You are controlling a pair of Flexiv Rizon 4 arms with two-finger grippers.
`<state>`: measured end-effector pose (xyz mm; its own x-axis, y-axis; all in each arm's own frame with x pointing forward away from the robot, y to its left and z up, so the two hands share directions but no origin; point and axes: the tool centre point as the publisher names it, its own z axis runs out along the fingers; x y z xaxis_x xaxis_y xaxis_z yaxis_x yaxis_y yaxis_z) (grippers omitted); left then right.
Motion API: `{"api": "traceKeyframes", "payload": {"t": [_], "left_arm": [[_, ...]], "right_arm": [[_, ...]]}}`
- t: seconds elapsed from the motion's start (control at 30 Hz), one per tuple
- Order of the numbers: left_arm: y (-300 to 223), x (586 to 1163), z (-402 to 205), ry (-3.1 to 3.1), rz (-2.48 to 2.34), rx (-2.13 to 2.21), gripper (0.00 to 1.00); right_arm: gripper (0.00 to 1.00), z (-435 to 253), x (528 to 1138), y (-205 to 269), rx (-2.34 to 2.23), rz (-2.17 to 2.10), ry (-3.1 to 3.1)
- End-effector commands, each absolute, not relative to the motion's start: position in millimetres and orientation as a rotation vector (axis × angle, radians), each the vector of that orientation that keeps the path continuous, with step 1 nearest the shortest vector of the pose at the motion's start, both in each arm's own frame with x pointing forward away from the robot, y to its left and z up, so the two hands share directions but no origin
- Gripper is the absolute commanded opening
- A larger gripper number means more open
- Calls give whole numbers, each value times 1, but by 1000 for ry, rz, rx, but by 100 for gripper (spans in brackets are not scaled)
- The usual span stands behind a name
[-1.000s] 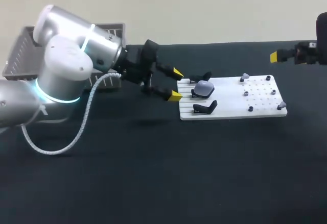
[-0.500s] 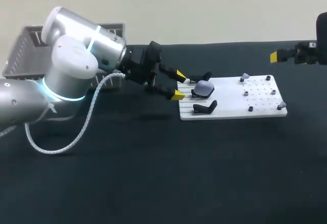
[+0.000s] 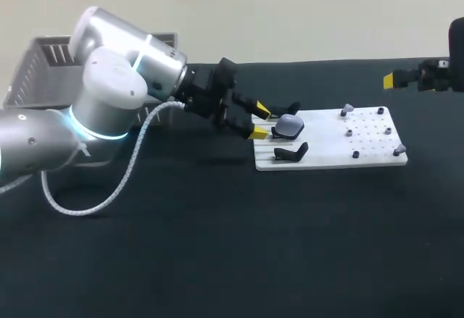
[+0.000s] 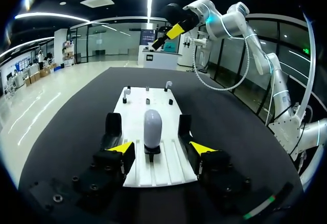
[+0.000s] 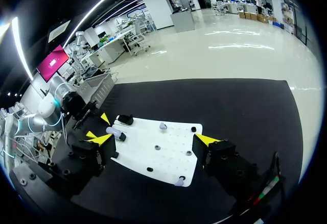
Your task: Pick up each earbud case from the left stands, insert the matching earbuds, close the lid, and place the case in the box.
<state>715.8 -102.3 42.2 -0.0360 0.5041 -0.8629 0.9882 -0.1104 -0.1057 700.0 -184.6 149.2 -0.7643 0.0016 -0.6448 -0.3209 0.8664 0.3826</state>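
**Hovering short of the earbud case: left claw wide open, nothing gripped**

The grey case sits on the middle stand at the left end of the white board. The left claw's yellow tips stand just short of it, jaws spread well apart and empty. From the wrist view the case lies dead centre, just ahead of the fingers. So where could this go wrong? Two empty black stands flank the case closely. A finger driven in off-line could catch one and shove the whole board across the bench. A dragged board might jolt the small grey earbuds on their pegs at the far end. The shell looks smooth and rounded, so a squeeze near its top could send it squirting out. A squeeze on the lid edge might pop it open early. The right claw hangs well off beyond the board's right end, open and empty, so I see no clash there. The box waits behind the left arm
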Motion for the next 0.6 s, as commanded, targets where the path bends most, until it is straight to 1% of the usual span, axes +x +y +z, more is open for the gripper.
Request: {"api": "traceKeyframes", "payload": {"t": [0.03,0.33,0.43,0.5,0.6], "left_arm": [[-106,723,39,1576,-1087,1674,74],[-116,728,36,1553,-1106,1705,62],[-118,729,34,1550,-1111,1712,62],[-120,730,33,1548,-1115,1717,60],[-122,730,32,1547,-1118,1724,61]], "right_arm": [[100,149,700,-185,-230,633,2372],[100,149,700,-185,-230,633,2372],[100,149,700,-185,-230,633,2372],[100,149,700,-185,-230,633,2372],[100,149,700,-185,-230,633,2372]]}}
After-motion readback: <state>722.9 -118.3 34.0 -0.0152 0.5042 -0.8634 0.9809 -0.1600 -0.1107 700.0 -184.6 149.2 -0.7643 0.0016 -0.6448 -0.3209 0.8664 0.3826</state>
